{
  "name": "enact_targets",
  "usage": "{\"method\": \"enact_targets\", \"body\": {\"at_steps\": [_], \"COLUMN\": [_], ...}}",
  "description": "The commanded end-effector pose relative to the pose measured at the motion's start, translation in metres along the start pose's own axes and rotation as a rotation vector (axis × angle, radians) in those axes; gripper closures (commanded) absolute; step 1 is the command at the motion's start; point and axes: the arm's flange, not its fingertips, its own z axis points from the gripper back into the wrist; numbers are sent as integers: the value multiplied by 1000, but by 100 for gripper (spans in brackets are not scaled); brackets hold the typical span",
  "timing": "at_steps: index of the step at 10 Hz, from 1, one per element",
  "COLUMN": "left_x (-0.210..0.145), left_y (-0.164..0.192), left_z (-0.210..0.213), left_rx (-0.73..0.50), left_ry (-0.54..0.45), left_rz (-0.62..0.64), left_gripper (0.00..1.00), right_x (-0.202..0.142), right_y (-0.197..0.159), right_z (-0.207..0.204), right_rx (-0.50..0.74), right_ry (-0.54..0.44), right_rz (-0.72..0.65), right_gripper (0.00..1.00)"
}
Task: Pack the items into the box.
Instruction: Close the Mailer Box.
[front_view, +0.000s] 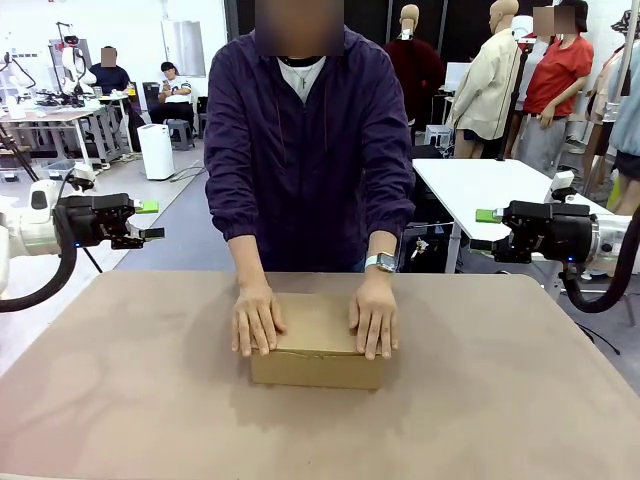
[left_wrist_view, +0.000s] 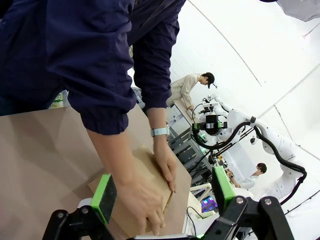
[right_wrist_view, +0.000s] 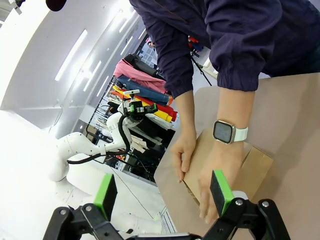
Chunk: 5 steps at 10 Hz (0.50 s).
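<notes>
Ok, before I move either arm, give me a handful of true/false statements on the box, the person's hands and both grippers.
1. The box has its lid down. True.
2. Both of the person's hands rest on the box. True.
3. The left gripper is shut on the box. False: it is open, held off the table's left side.
4. The right gripper is open and holds nothing. True.
5. A stapler lies on the table beside the box. False: nothing lies beside it.
</notes>
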Motion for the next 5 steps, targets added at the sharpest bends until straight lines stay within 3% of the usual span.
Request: {"method": "enact_targets", "body": {"at_steps": [1, 5], "left_x": [0, 0], "left_y": [-3, -3], "left_z": [2, 2], "left_rx": [7, 7], "left_ry": [7, 7], "left_rz": [-3, -3], "left_gripper": [0, 0], "right_x": [3, 3], "right_y": [4, 4], "right_z": [-3, -3], "right_rx": [-1, -1], "right_ry": [-7, -7], "right_rz": [8, 8], "right_gripper": [0, 0]}}
